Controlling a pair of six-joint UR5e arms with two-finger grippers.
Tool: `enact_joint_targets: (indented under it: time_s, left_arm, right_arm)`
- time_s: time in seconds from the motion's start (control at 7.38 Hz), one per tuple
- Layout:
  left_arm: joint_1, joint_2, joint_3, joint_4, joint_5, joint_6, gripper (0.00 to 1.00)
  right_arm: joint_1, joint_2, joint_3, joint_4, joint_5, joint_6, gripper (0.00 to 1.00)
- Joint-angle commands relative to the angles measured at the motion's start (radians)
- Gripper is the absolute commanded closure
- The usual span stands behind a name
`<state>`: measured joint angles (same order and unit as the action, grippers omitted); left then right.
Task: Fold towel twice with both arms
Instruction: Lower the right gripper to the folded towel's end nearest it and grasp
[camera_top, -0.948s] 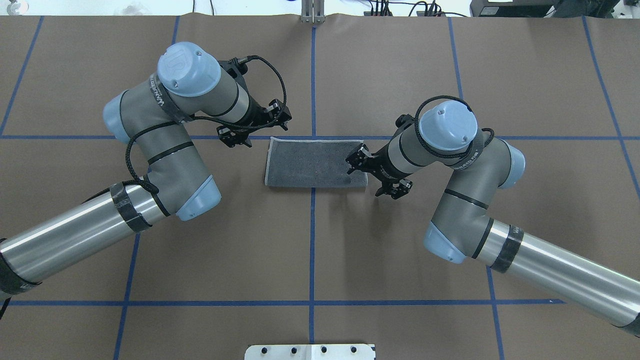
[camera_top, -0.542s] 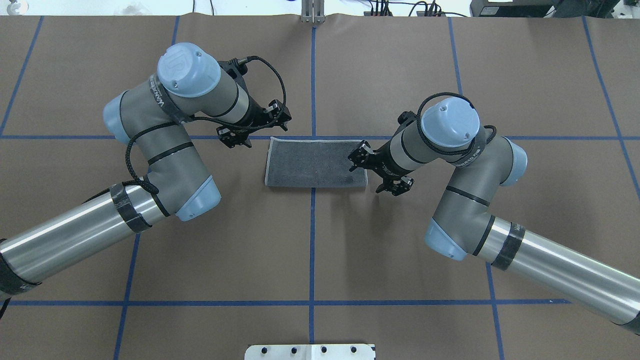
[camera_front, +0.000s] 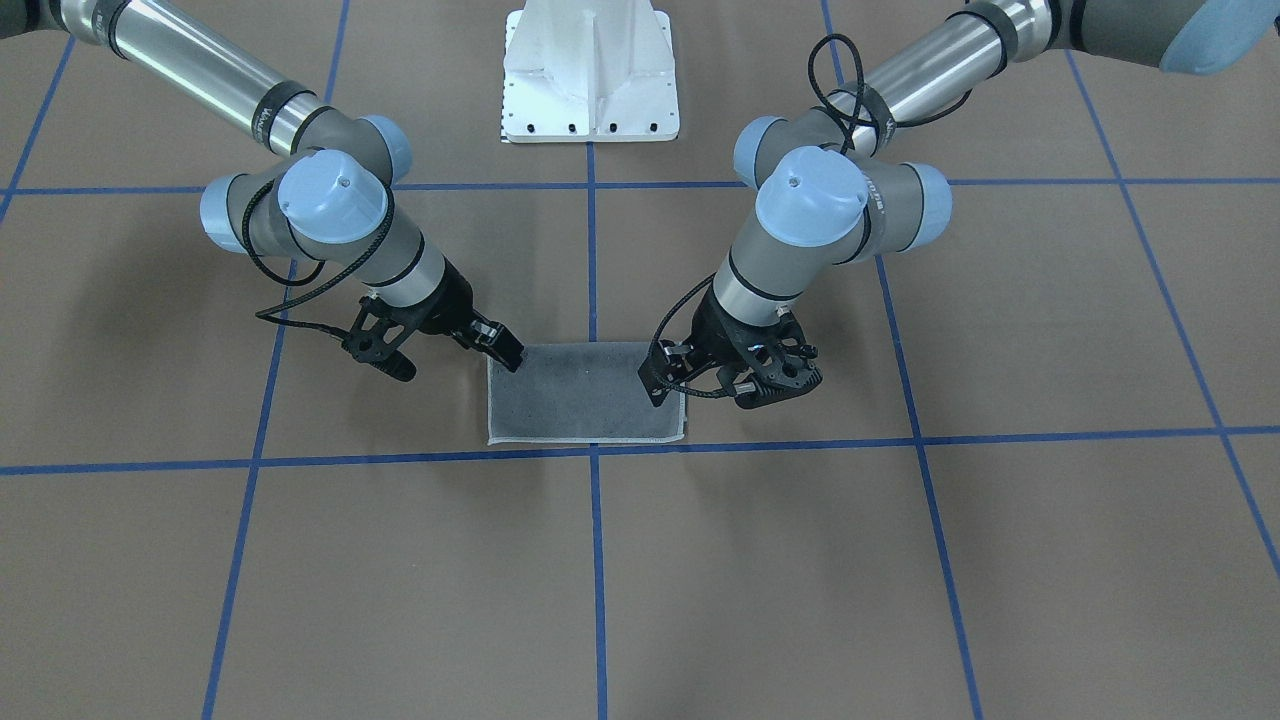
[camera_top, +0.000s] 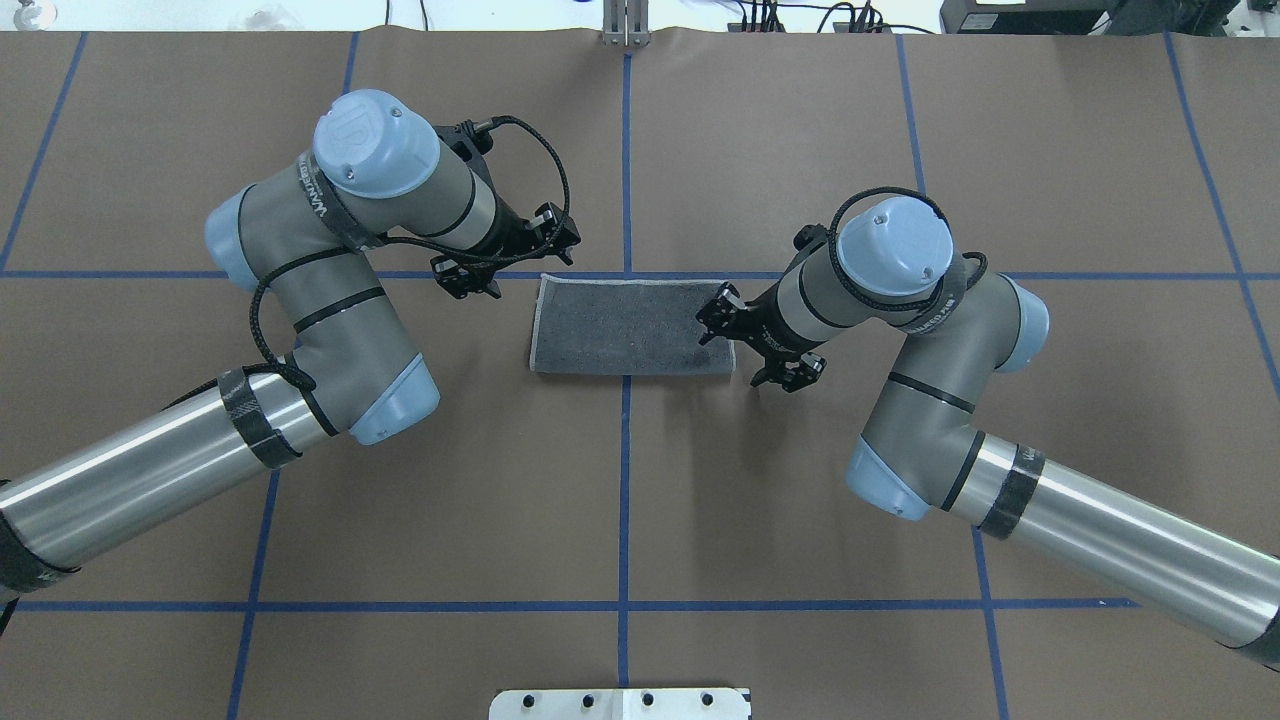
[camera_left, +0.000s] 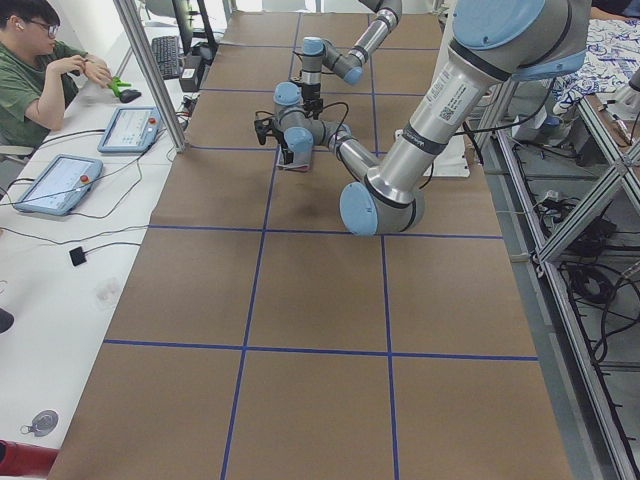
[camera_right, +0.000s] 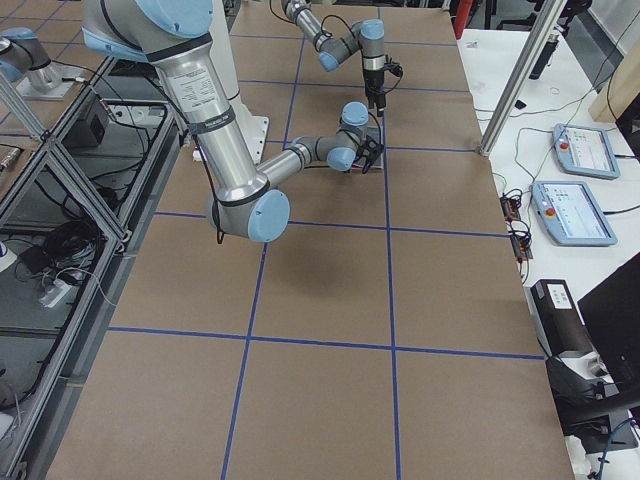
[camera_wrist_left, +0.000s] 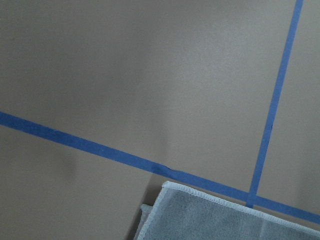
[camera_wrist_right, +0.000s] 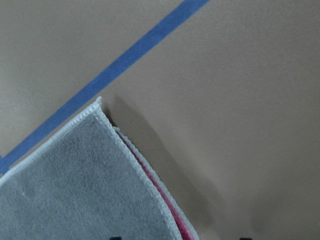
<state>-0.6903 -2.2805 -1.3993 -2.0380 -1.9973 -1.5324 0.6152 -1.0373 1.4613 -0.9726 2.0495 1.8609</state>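
The towel (camera_top: 620, 325) lies flat at the table's middle, folded to a long rectangle, dark grey face up with light edging; it also shows in the front view (camera_front: 580, 395). The right wrist view shows one towel corner (camera_wrist_right: 75, 190) with pink showing between its layers. My left gripper (camera_top: 508, 258) is open and empty, just off the towel's far-left corner; in the front view (camera_front: 722, 385) one finger hangs over that end. My right gripper (camera_top: 752, 345) is open and straddles the towel's right end, also seen in the front view (camera_front: 445, 355). The left wrist view shows a towel corner (camera_wrist_left: 225, 220).
Blue tape lines (camera_top: 625, 480) grid the brown table cover. The white pedestal base (camera_front: 590, 70) stands at the robot's edge. An operator (camera_left: 40, 70) sits at a side table with tablets (camera_left: 130, 128); more tablets (camera_right: 585, 150) lie on the far side.
Both arms have shifted only slightly: the right gripper a little away from the robot at the towel's end, the left a little outward. The towel has not moved. The left gripper stays open; the right is starting to close.
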Motion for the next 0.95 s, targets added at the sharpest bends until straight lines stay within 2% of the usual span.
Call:
enact_joint_targets:
  time_s: [0.0,0.14,0.27,0.54,0.81]
  left_arm:
    - [0.000,0.022,0.003,-0.045,0.000,0.000,0.00]
    - [0.000,0.023,0.003,-0.045,0.000,0.000,0.00]
    - [-0.001,0.023,0.003,-0.045,0.000,0.000,0.00]
    - [-0.005,0.021,0.003,-0.045,0.000,0.000,0.00]
    - [-0.005,0.021,0.003,-0.045,0.000,0.000,0.00]
  right_arm:
    - [-0.002,0.003,-0.001,0.000,0.000,0.006,0.61]
    - [-0.002,0.003,-0.001,0.000,0.000,0.006,0.89]
    - [-0.002,0.003,-0.001,0.003,0.000,0.004,1.00]
    - [0.001,0.003,0.001,0.006,0.001,0.000,1.00]
    - [0.052,0.002,0.008,0.008,0.035,-0.003,1.00]
